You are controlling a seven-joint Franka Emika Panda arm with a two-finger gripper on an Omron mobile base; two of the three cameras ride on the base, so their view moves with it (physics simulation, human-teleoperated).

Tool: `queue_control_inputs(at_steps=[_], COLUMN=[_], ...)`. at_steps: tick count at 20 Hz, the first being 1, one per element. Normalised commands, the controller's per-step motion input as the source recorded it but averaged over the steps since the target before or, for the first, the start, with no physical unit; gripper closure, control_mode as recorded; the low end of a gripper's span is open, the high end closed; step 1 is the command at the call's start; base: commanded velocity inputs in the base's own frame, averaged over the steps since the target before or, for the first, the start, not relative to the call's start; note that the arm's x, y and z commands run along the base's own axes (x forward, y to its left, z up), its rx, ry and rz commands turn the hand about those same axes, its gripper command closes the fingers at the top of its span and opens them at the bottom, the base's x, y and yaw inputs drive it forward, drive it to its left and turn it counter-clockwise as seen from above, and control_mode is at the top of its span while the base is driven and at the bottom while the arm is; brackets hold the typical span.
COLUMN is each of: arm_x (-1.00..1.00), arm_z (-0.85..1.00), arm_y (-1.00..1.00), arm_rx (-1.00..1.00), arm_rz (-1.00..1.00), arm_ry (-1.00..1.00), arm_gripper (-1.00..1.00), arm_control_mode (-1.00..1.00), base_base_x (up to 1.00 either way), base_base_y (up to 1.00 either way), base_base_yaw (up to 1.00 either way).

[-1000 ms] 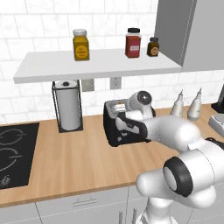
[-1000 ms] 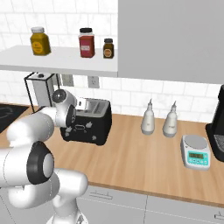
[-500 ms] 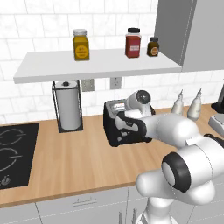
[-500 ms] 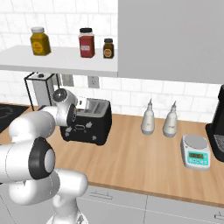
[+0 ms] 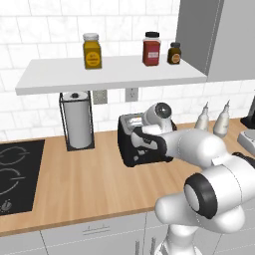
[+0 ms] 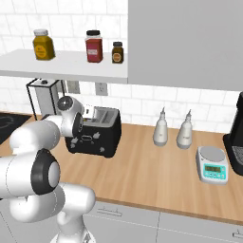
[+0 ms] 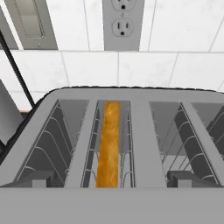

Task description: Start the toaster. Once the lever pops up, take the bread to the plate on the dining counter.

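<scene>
The black toaster [image 5: 130, 149] stands on the wall counter under the shelf, also seen in the right base view [image 6: 100, 137]. From the hand view I look down on its silver slotted top [image 7: 141, 144]. A golden-brown slice of bread [image 7: 108, 146] sits deep in the second slot from the left. My gripper [image 5: 147, 143] is pressed close to the toaster's front upper edge, the hand bent down over it [image 6: 78, 128]. Its fingers are hidden, so I cannot tell whether they are open or shut. The plate and the dining counter are out of view.
A paper towel holder [image 5: 77, 119] stands left of the toaster, with a black cooktop [image 5: 15, 172] further left. Two pale bottles [image 6: 172, 132], a small scale [image 6: 212, 165] and a dark coffee machine [image 6: 236, 142] are to the right. Jars [image 5: 151, 48] line the shelf above.
</scene>
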Motion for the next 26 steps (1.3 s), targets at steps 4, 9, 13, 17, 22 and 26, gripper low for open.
queue_control_inputs(at_steps=[4, 9, 13, 17, 22, 26], arm_x=[0.00, 0.00, 0.00, 0.00, 0.00, 0.00], arm_z=[0.00, 0.00, 0.00, 0.00, 0.00, 0.00], arm_y=[0.03, 0.02, 0.00, 0.00, 0.00, 0.00], arm_rx=[0.00, 0.00, 0.00, 0.00, 0.00, 0.00], arm_rz=[0.00, 0.00, -0.01, -0.01, 0.00, 0.00], arm_ry=[0.00, 0.00, 0.00, 0.00, 0.00, 0.00], arm_gripper=[-1.00, -1.00, -1.00, -1.00, -1.00, -1.00], arm_control_mode=[-1.00, -1.00, -1.00, -1.00, -1.00, -1.00], base_base_x=[0.00, 0.00, 0.00, 0.00, 0.00, 0.00], base_base_y=[0.00, 0.00, 0.00, 0.00, 0.00, 0.00], base_base_yaw=[0.00, 0.00, 0.00, 0.00, 0.00, 0.00])
